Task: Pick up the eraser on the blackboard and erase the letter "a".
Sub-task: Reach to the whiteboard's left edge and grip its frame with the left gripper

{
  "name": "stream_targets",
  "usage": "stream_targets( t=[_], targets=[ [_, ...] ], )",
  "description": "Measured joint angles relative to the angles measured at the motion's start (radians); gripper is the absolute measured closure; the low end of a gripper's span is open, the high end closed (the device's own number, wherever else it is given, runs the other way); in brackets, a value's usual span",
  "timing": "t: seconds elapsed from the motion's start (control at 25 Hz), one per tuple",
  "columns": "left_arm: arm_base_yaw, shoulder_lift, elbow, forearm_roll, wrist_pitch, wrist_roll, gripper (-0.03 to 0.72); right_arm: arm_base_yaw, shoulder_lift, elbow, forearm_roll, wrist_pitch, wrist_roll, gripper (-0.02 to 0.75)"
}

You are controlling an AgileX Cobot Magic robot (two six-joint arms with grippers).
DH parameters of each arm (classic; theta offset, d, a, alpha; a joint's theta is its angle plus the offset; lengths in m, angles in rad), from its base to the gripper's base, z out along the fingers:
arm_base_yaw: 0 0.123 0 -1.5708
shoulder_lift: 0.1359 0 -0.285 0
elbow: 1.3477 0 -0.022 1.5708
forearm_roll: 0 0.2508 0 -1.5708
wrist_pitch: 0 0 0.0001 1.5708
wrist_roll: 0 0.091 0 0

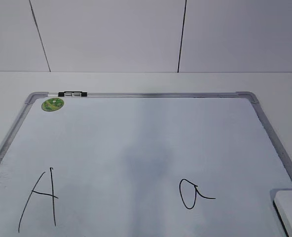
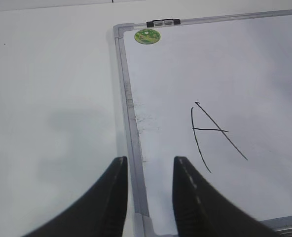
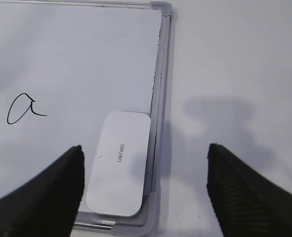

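Note:
The blackboard [image 1: 136, 143], a white board with a silver-grey frame, lies flat on the table. The letter "a" [image 1: 193, 194] is drawn at its front right and also shows in the right wrist view [image 3: 22, 108]. The white eraser [image 1: 291, 210] lies on the board's front right corner against the frame, with its grey logo up in the right wrist view [image 3: 120, 162]. My right gripper [image 3: 145, 158] is wide open above the eraser, empty. My left gripper [image 2: 150, 165] is open over the board's left frame [image 2: 131, 123], empty. Neither gripper shows in the exterior view.
A capital "A" [image 1: 40, 200] is drawn at the board's front left. A green round sticker [image 1: 53, 104] and a black clip [image 1: 72, 94] sit at the far left corner. White table surrounds the board; a white wall stands behind.

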Motion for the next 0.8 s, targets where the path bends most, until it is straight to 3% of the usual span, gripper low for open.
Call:
stream_targets(
  t=[0.8],
  targets=[
    [0.0,0.0,0.0,0.016,0.0,0.0,0.453,0.0,0.005,-0.002,-0.013,-0.013,0.001,0.136]
  ],
)
